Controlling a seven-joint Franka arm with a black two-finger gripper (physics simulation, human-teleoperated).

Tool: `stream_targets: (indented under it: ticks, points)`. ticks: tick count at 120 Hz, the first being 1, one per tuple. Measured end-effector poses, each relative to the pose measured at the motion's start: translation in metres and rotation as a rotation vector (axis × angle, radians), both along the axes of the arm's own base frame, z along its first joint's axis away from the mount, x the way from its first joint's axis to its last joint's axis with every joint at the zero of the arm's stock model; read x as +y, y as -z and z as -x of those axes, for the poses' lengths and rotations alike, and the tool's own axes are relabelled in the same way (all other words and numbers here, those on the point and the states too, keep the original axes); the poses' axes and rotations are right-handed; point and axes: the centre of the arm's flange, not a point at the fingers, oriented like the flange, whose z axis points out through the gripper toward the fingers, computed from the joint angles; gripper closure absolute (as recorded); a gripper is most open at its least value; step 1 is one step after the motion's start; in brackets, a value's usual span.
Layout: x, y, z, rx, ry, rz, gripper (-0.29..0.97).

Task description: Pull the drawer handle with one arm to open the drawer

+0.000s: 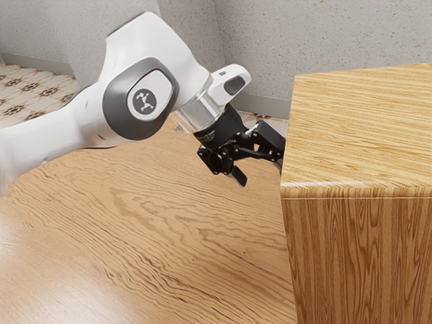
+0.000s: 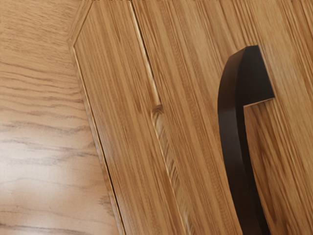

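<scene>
Exterior view: your arm (image 1: 135,101) enters from the left. The gripper (image 1: 259,160) has its fingers apart, close against the wooden cabinet (image 1: 364,169). Wrist view: the drawer front (image 2: 186,98) carries the dark curved handle (image 2: 234,127), just ahead of the hand.

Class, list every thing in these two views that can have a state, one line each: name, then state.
gripper: open, fingers apart
drawer: looks shut, front flush with its frame
drawer handle: free, nothing touching the part in view
cabinet: upright
</scene>
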Motion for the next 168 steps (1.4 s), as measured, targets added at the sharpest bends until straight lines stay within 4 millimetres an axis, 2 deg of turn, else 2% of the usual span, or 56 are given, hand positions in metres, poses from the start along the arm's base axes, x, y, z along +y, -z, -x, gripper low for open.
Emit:
stream_targets:
  ticks: [30, 54, 81, 119, 150, 158, 168]
  points:
    - [0.004, 0.001, 0.0, 0.005, -0.005, 0.004, 0.0]
    - [0.016, 0.002, 0.007, 0.013, -0.021, 0.003, 0.0]
    - [0.042, -0.002, 0.021, 0.012, -0.061, 0.001, 0.0]
    - [0.093, 0.002, 0.042, 0.029, -0.146, 0.01, 0.0]
    - [0.165, -0.015, 0.078, 0.013, -0.25, 0.037, 0.0]
    - [0.198, -0.036, 0.092, -0.005, -0.285, 0.0, 0.0]
    - [0.237, -0.064, 0.111, 0.012, -0.313, -0.129, 0.0]
